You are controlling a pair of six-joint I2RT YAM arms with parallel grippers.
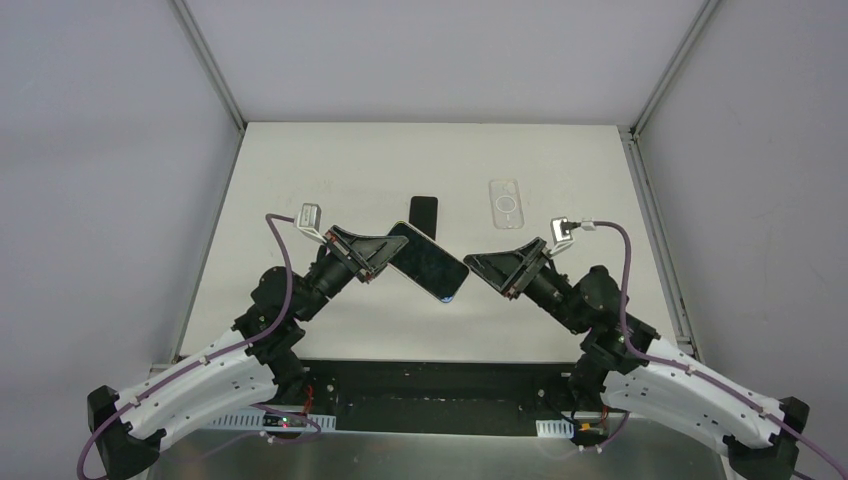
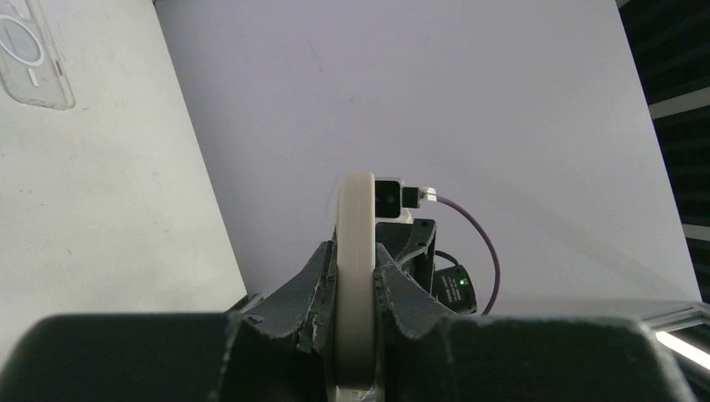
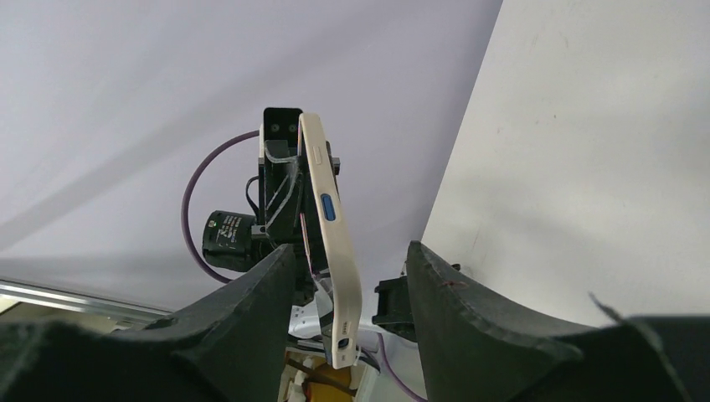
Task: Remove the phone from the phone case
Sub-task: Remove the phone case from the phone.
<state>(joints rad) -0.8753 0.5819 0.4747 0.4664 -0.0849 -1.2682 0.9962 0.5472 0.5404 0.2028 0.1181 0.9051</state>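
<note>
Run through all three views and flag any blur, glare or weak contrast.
Top external: even, soft light with hardly any shadow; the clear case nearly vanishes against the white table. Left wrist: the near body of the left end effector is a dark, defocused mass, while the phone edge looks fairly crisp. Right wrist: the right end effector has soft, underexposed fingers, but the phone edge is sharp.

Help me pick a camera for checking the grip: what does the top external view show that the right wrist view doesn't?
Only the top external view: the dark screen of the cream-edged phone, plus a clear plastic phone case and a small black rectangular slab lying on the white table. Only the right wrist view: the phone's blue side button, and the right gripper open, a gap showing either side of the phone. Both: the phone clamped in the left gripper, above the table.
</note>
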